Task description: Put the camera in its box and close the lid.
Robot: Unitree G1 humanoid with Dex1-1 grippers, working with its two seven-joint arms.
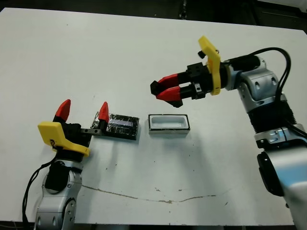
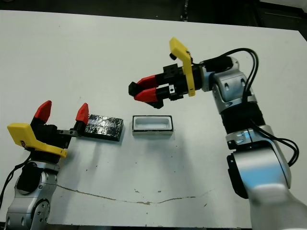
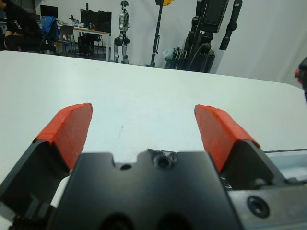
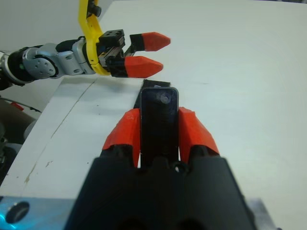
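Camera [image 4: 159,125] clamped between the fingers of the right gripper [image 1: 165,91], held in the air just above and slightly behind the open box [image 1: 168,125], whose long axis runs left to right. Left gripper [image 1: 82,111], fingers apart and empty, rests beside the lid [image 1: 120,125], just left of the box.

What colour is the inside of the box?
White, within a thin dark rim; the box shows this best in the left eye view.
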